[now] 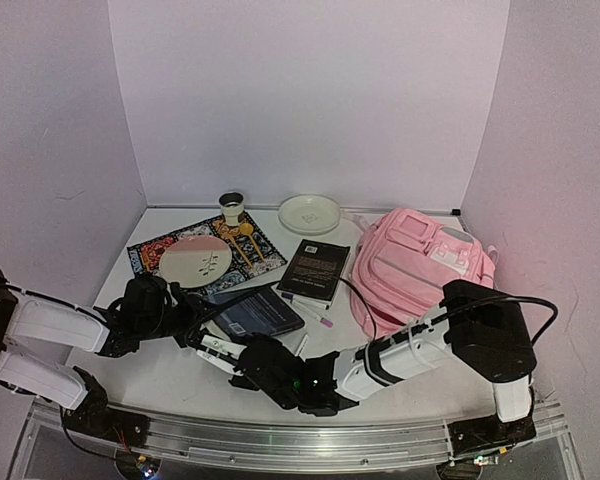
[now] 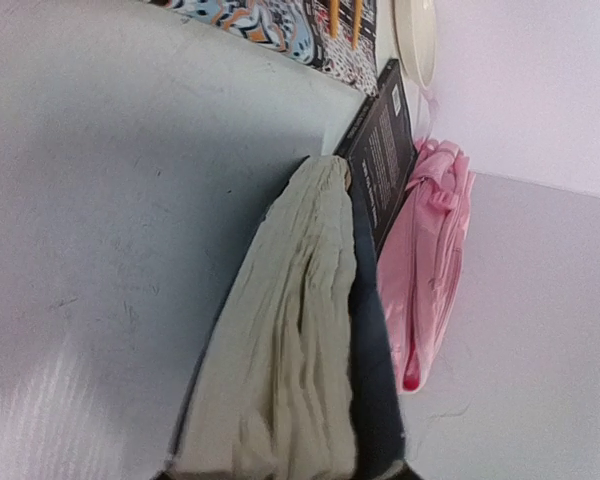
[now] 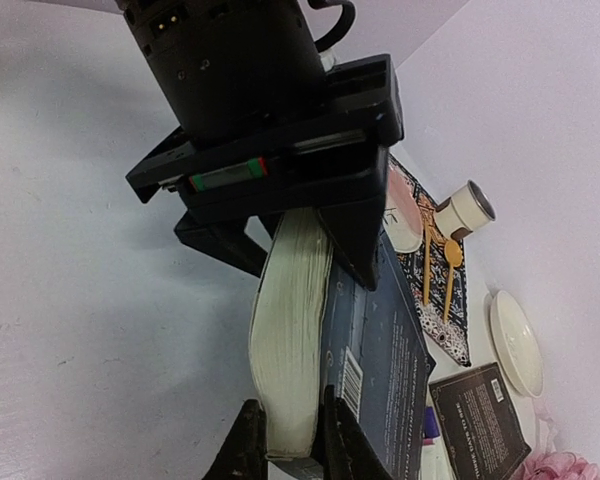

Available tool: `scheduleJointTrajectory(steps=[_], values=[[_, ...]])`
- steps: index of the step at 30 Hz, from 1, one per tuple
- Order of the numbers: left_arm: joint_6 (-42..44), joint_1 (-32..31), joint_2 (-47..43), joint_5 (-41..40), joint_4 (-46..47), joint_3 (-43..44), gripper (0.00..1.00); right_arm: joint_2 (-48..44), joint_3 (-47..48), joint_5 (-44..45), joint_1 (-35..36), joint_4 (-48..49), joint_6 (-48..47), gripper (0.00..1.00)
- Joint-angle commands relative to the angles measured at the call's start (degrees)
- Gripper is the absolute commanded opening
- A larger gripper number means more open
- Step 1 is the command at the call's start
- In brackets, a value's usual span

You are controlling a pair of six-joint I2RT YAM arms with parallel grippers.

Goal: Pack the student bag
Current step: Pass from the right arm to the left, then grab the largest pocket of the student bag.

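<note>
The student bag (image 1: 420,265) is a pink backpack lying at the right of the table; it also shows in the left wrist view (image 2: 435,250). A thick blue book (image 1: 260,312) lies left of it near the table's middle. My left gripper (image 1: 193,330) is clamped on the book's left end, where the cream page block (image 2: 300,340) fills the space between its jaws (image 2: 285,470). My right gripper (image 1: 242,352) holds the same book (image 3: 380,360) at its near corner, its fingers (image 3: 292,440) pressed on either side of the pages.
A black book (image 1: 315,270) lies between the blue book and the bag, with pens (image 1: 310,310) beside it. At the back left a patterned mat (image 1: 250,262) carries a pink plate (image 1: 195,262) and yellow spoons (image 1: 248,235). Behind stand a cup (image 1: 232,207) and a white plate (image 1: 309,213).
</note>
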Motion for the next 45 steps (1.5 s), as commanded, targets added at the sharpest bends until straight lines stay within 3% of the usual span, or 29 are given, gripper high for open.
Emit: scheduleJointTrajectory(steps=[1,7,15,31,45], values=[[0.15,-0.18,-3.22,-1.58,4.00,0.44,0.15,-5.33,-0.30,-1.16,0.53,-0.15,4.09,0.18],[0.48,-0.10,-7.51,-2.19,3.96,-0.78,0.00,-8.57,-0.36,-2.70,0.53,-7.37,6.81,0.37],[4.01,0.16,-13.52,-3.47,3.94,-1.36,0.00,-15.02,0.73,-1.22,0.09,-22.87,11.09,0.58],[10.81,2.35,-20.45,-1.11,4.21,1.23,0.00,-26.58,-1.12,2.79,-12.97,-59.83,30.99,0.69],[11.22,2.72,-15.73,2.74,8.22,5.09,0.00,-29.99,-7.45,0.94,-24.49,-73.95,42.97,0.70]])
